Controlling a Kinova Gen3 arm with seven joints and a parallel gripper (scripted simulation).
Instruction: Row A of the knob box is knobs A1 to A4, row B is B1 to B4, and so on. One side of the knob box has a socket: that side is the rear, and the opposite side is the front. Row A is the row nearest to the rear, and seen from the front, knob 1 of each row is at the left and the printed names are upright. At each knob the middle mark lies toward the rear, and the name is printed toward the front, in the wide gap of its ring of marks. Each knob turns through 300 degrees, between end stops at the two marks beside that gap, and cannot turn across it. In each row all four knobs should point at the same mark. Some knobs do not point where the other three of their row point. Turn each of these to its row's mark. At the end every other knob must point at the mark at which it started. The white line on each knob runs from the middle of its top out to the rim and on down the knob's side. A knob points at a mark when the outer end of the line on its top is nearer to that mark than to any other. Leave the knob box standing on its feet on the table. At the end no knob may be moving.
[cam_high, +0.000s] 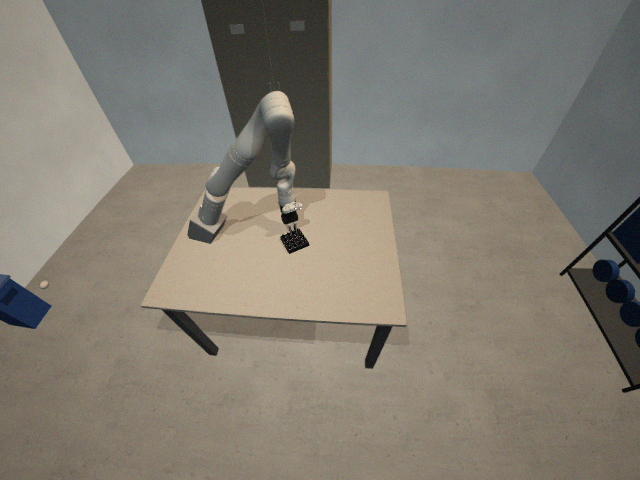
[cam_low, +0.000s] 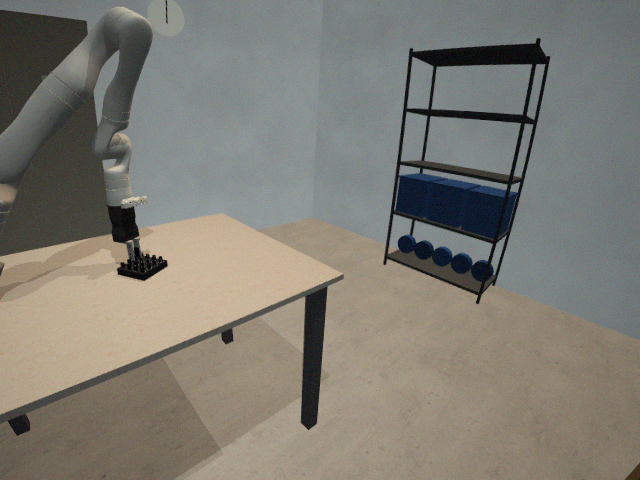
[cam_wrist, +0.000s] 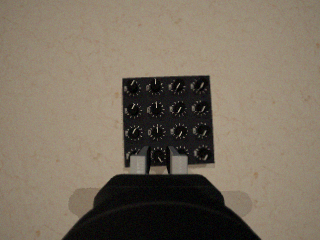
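The black knob box (cam_high: 298, 249) (cam_low: 146, 275) (cam_wrist: 144, 98) stands flat on the table. In the wrist view its names lie left of the knobs, so row A is the right column and knob 1 is at the top. C1 (cam_wrist: 155, 87), C2 (cam_wrist: 156, 109) and C3 (cam_wrist: 157, 132) point up in the picture; C4 (cam_wrist: 158, 155) points down and slightly right. D1 to D3 point up-right. B2 and B3 point down-left. A4 (cam_wrist: 202, 153) seems to point the same way as A3. My gripper (cam_high: 292, 230) (cam_low: 133, 258) (cam_wrist: 158, 155) is part open, its fingers either side of C4; contact is not visible. D4 and B4 are partly hidden.
The wooden table (cam_high: 341, 289) (cam_low: 206, 289) carries the box and the arm's base (cam_high: 205, 229). Neighbouring knobs stand close around the fingertips. A shelf rack (cam_low: 465, 116) stands well beyond the table.
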